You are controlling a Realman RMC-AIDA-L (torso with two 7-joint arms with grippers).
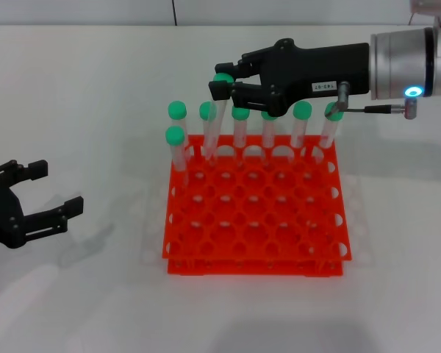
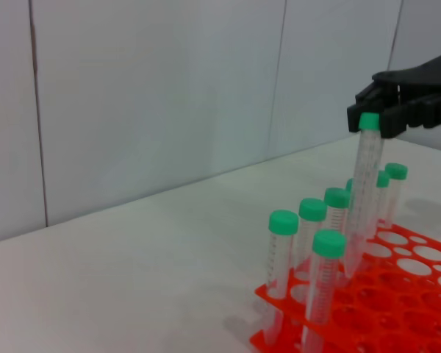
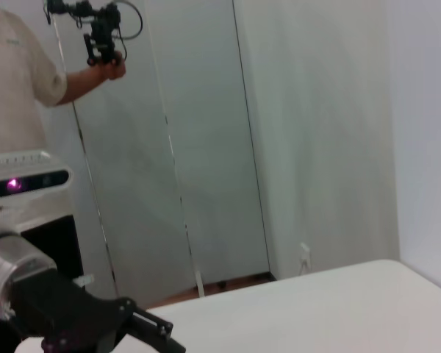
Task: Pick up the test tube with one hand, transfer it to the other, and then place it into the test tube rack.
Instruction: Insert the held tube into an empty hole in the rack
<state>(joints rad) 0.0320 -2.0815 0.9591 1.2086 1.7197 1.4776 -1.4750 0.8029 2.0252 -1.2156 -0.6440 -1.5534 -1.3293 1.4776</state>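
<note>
test tube light, slick, rigid plastic | your right gripper pinched its green cap, upper centre, over test tube rack | left gripper spread wide, lower left

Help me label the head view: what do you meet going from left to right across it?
Left gripper, open and low over the table → test tube rack → right gripper, shut on the test tube above the rack's back row → glowing ring on the right arm.
</note>
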